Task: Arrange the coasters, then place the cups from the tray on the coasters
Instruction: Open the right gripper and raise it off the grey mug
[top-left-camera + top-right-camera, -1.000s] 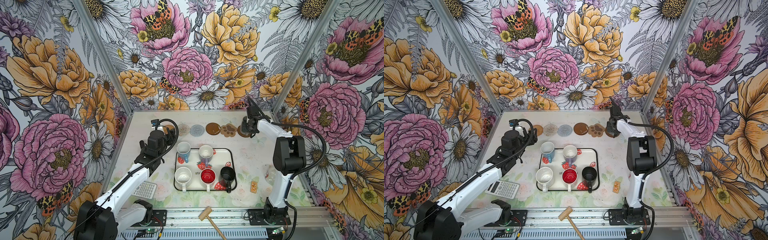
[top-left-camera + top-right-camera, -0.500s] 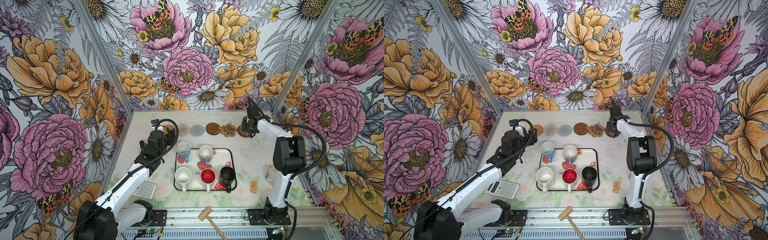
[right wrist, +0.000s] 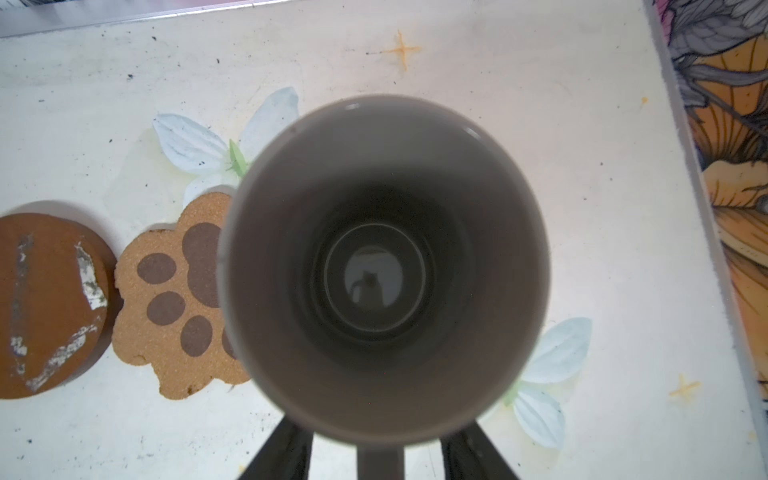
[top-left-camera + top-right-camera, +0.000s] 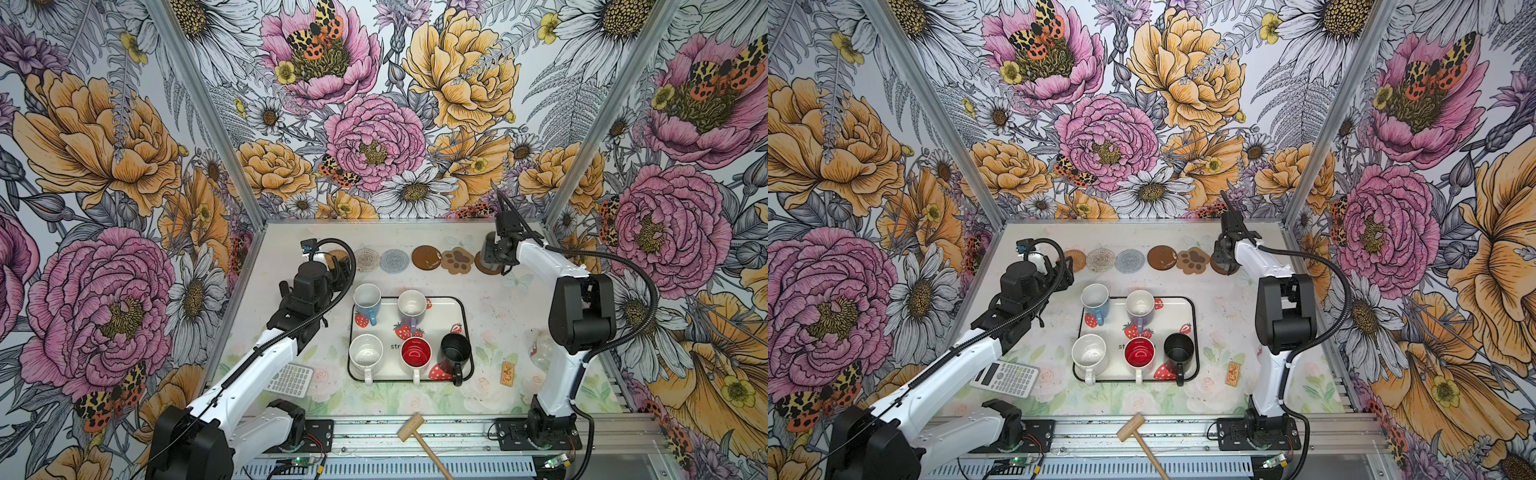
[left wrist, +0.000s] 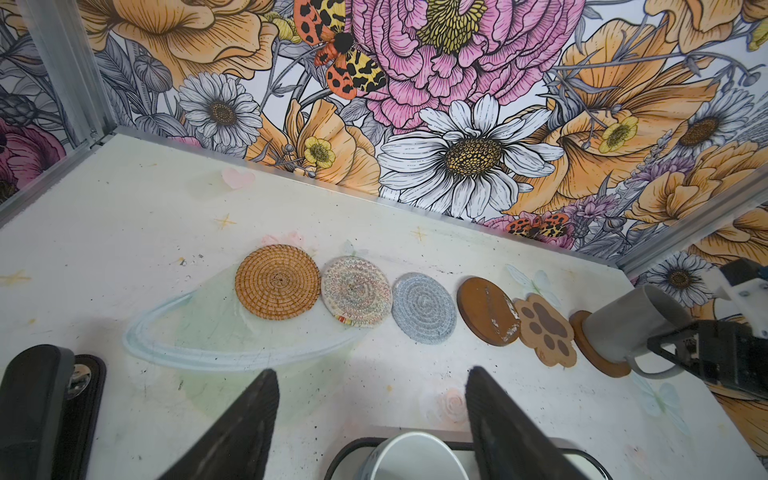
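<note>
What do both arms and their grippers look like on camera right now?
Both the left arm and right arm have white link shells with bulky black joint housings and black base mounts. A black ribbed cable hose loops along each. The left gripper and right gripper carry black, tapered, wedge-shaped fingers with ribbed inner faces.

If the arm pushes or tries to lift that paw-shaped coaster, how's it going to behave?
The paw-shaped coaster looks thin, flat and grainy like cork: probably light and stiff, but hard to pinch up. Pushed, it should slide, not roll. It lies close beside the scratched brown disc coaster and the grey mug, so it may nudge them.
</note>
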